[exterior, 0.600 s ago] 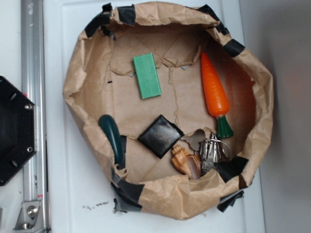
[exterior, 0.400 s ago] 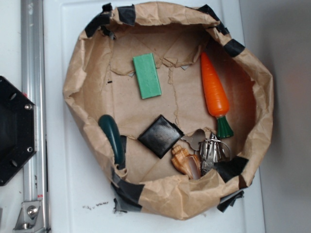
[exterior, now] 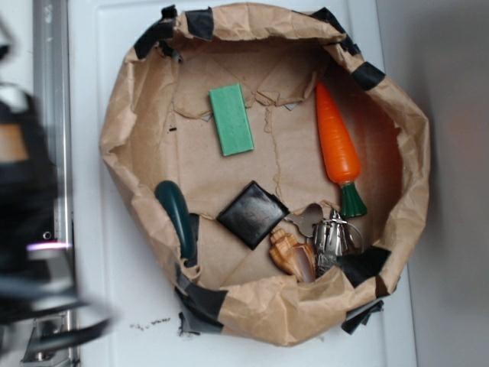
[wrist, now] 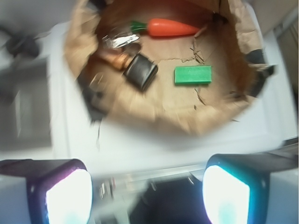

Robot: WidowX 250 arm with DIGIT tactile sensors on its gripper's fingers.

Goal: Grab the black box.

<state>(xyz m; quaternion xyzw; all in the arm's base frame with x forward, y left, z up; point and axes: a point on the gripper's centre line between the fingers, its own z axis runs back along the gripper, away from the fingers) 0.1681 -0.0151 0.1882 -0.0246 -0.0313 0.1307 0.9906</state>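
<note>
1. While the arm shows only as a dark blur at the left edge of the overhead view, the wrist camera gives the gripper (wrist: 142, 198) clearly: both pads (wrist: 69, 196) stand wide apart with nothing between them, over the metal rail beside the white table (wrist: 154, 140), short of the bag.
2. Beyond the pads sits a brown paper bag (exterior: 130, 115), its rolled-down rim patched with black tape (exterior: 199, 23).
3. On the bag's floor, toward its lower middle in the overhead view, the black box (exterior: 253, 214) lies flat, turned like a diamond.
4. Just beside the box's lower right corner is a brown wooden-looking piece (exterior: 293, 254), and against that a bunch of silvery metal bits (exterior: 332, 235).
5. A dark green curved pepper-like toy (exterior: 176, 216) leans on the left wall, near the box but apart from it.
6. A green rectangular block (exterior: 231, 119) lies well above the box.
7. A toy carrot (exterior: 337, 145) lies along the right side, its green stem pointing down toward the metal bits.
</note>
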